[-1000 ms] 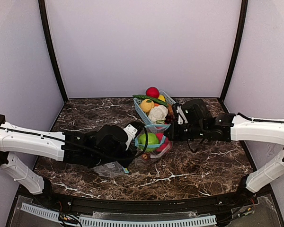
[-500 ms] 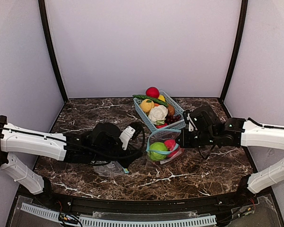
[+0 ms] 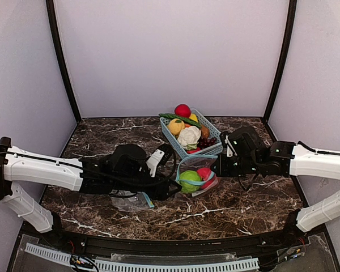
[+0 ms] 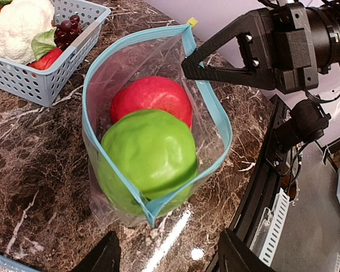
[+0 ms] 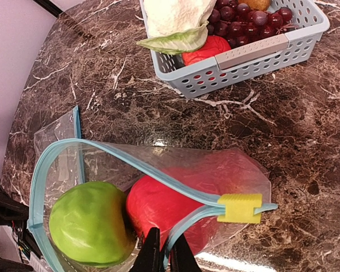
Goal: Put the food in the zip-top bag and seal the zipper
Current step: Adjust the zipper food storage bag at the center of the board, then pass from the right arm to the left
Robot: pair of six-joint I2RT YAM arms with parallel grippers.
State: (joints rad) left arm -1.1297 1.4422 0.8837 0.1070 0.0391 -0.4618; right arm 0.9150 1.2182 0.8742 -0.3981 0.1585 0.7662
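Note:
A clear zip-top bag (image 4: 105, 73) with a blue zipper rim stands open on the marble table. Inside it lie two pieces of food, a green apple (image 4: 150, 153) and a red apple (image 4: 151, 99). My left gripper (image 4: 167, 258) is open just short of the bag's near corner, with nothing between its fingers (image 4: 105, 255). My right gripper (image 5: 165, 252) is shut on the bag's rim close to the yellow slider (image 5: 239, 208). From above, the bag (image 3: 195, 177) sits between the left gripper (image 3: 171, 187) and the right gripper (image 3: 216, 168).
A light-blue lattice basket (image 3: 171, 136) behind the bag holds more food: cauliflower (image 3: 188, 136), a yellow fruit, grapes, a red ball. A second flat clear bag (image 3: 133, 201) lies under my left arm. The table's front edge runs to the right of the bag in the left wrist view.
My left gripper has opened and let go of the bag's rim. The right gripper has carried the bag a little to the right and toward the front, away from the basket.

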